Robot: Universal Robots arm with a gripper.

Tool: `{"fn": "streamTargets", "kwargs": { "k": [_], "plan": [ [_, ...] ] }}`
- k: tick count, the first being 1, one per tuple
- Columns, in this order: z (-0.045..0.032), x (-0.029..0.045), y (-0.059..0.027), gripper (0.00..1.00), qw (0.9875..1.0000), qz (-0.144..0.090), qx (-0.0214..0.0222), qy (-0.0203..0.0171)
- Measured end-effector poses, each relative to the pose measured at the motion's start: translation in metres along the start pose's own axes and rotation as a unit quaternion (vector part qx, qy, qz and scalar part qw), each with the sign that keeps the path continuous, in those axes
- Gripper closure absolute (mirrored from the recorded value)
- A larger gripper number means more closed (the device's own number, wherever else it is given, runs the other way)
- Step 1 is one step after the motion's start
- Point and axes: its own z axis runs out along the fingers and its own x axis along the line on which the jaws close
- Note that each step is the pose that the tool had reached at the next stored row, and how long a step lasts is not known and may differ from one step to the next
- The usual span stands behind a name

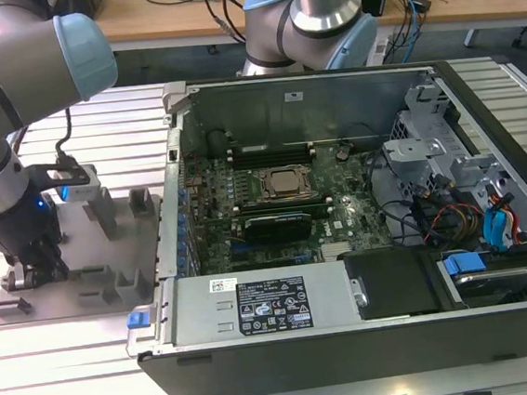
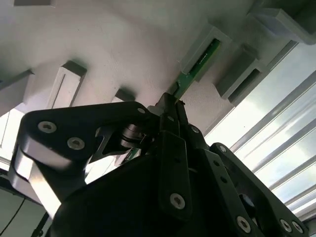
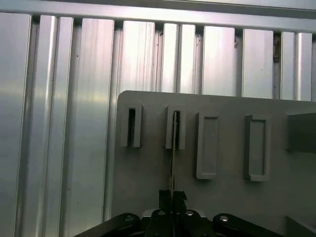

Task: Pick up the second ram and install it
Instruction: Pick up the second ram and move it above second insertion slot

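Clamping 1 second ram (image 2: 190, 74) edge-on, 1 claw (image 3: 173, 195), 1 grey fixture plate (image 3: 148, 170).

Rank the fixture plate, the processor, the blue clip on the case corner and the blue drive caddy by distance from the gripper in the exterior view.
1. Grey fixture plate, directly under the gripper, whose jaws pinch the second ram; exterior view's left.
2. Blue clip, at the case's near corner.
3. Processor, middle of the motherboard.
4. Blue drive caddy, exterior view's far right.
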Motion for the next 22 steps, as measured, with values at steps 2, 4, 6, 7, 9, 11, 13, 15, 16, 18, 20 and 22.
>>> {"fn": "streamTargets", "kwargs": {
  "k": [2,4,6,7,9,11,13,15,16,18,20,22],
  "plan": [
    [0.0000,0.0000,0.0000,0.87,1.0000,-0.001,0.0000,0.0000],
    [0.0001,-0.0001,0.0000,0.87,1.0000,0.007,0.0002,-0.0003],
    [0.0001,-0.0001,0.0000,0.87,0.9998,0.019,0.0005,-0.0008],
    [0.0001,-0.0001,0.0000,0.87,0.9998,0.019,0.0006,-0.0008],
    [0.0001,0.0000,0.0000,0.87,0.9998,0.019,0.0005,-0.0008],
    [-0.0002,-0.0001,0.0000,0.87,0.9998,0.018,0.0006,-0.0008],
    [-0.0040,-0.0002,0.0002,0.87,0.9999,0.015,0.0005,-0.0006],
    [-0.0097,-0.0003,0.0005,0.87,0.9999,0.015,0.0004,-0.0006],
    [-0.0121,-0.0004,0.0005,0.87,0.9999,0.015,0.0005,-0.0006],
    [-0.0197,-0.0006,0.0009,0.87,0.9999,0.014,0.0004,-0.0006],
    [-0.0276,-0.0008,0.0013,0.87,0.9999,0.014,0.0004,-0.0006],
    [-0.0372,-0.0011,0.0017,0.87,0.9999,0.014,0.0004,-0.0006]
  ]
}}
